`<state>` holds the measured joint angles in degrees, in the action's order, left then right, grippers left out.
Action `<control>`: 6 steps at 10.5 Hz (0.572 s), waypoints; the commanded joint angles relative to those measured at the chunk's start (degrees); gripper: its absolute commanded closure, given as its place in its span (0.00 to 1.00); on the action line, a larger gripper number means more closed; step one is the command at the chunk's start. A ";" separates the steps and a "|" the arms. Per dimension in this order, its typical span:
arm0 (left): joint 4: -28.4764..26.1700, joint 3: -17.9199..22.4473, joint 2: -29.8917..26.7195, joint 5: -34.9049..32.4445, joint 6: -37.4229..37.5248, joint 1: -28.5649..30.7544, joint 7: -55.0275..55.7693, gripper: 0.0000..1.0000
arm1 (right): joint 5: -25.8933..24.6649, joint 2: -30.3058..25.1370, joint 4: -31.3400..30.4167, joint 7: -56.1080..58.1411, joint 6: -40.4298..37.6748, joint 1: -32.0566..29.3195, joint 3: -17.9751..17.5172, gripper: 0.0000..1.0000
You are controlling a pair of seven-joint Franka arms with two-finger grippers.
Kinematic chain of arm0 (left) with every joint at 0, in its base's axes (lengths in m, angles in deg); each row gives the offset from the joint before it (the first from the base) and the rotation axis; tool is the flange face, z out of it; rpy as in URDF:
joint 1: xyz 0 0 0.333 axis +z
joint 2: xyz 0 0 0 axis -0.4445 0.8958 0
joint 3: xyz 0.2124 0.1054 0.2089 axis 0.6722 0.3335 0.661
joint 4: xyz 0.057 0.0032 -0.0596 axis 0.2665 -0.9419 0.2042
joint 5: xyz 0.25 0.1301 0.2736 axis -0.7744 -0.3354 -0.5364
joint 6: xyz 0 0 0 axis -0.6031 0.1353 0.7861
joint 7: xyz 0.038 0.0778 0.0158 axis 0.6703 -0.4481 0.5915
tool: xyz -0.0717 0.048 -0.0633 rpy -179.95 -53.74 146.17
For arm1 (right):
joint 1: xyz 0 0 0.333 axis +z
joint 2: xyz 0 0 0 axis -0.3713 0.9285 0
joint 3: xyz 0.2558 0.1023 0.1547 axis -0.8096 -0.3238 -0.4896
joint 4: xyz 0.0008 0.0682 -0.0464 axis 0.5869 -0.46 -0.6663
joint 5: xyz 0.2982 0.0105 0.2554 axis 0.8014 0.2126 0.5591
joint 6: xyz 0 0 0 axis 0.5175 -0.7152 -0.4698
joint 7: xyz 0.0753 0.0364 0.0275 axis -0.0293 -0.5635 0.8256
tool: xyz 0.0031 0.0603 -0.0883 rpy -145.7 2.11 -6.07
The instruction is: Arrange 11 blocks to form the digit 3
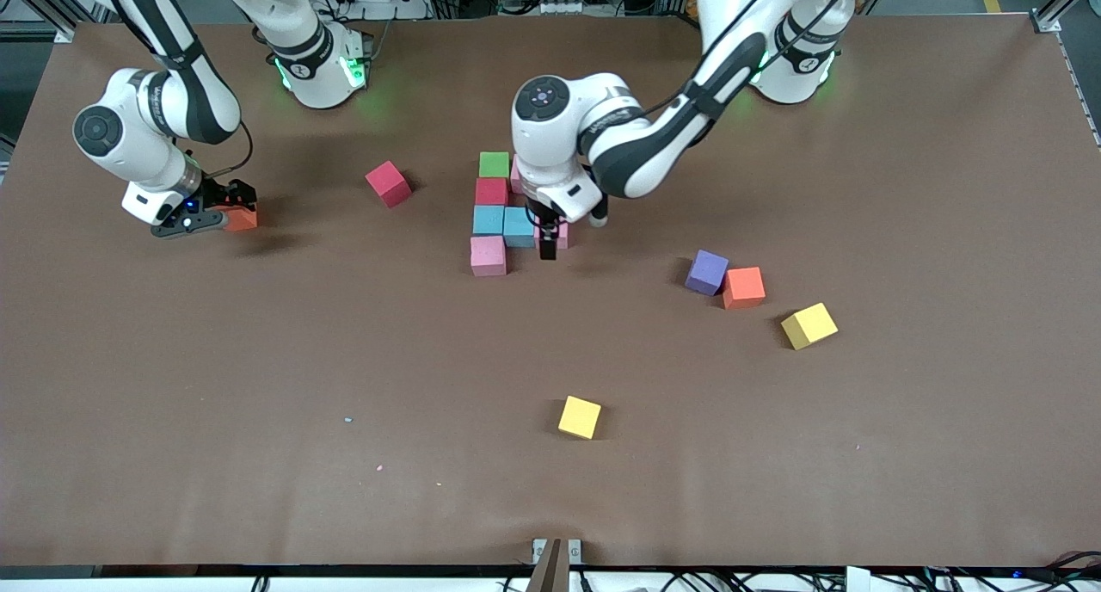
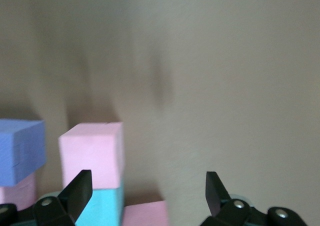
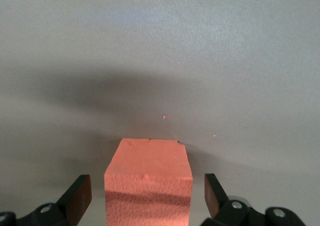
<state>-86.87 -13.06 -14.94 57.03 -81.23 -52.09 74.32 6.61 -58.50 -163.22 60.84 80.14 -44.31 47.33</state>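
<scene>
Left hand (image 1: 550,241) hangs over the block cluster at mid-worktop, its fingers spread wide and gripping nothing; in its wrist view a pink cube (image 2: 92,153) and a light blue cube (image 2: 102,206) lie between the open fingers. Right hand (image 1: 225,215) sits low at the right arm's end of the worktop (image 1: 258,454), fingers fully apart on either side of an orange cube (image 1: 241,219). You can see no contact there, so treat that cube as straddled, not gripped.

Judge the digit as roughly three-quarters built. The cluster holds a green cube (image 1: 494,164) farthest from the front camera, then a red cube (image 1: 491,191), two light blue cubes (image 1: 504,223) side by side, and another pink cube (image 1: 488,255) nearest the camera. More pink shows under the left arm, and a purple-blue cube (image 2: 20,151) appears in the left wrist view; count those as uncertain.

Still loose: a crimson cube (image 1: 388,183) between the two hands, and a purple cube (image 1: 706,272) touching a second orange cube (image 1: 743,286) toward the left arm's end. Leave the two yellow cubes (image 1: 808,325) alone.
</scene>
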 commanded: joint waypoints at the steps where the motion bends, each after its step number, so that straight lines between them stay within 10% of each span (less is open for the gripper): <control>1: 0.47 -0.33 -1.79 -0.91 0.73 4.15 -8.47 0.00 | 0.58 0.36 -0.84 0.45 0.91 0.54 0.83 0.32; 3: 6.26 -0.24 0.75 1.79 0.73 7.66 -18.20 0.00 | 0.58 0.54 -0.84 0.45 0.82 0.63 0.83 0.71; 6: 8.23 -0.32 0.33 5.67 1.43 12.58 -38.40 0.00 | 0.22 0.37 0.03 0.45 0.04 1.68 0.74 0.87</control>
<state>-79.58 -12.64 -14.60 60.47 -81.16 -41.56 44.59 6.54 -57.91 -163.28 60.94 80.13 -44.18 47.58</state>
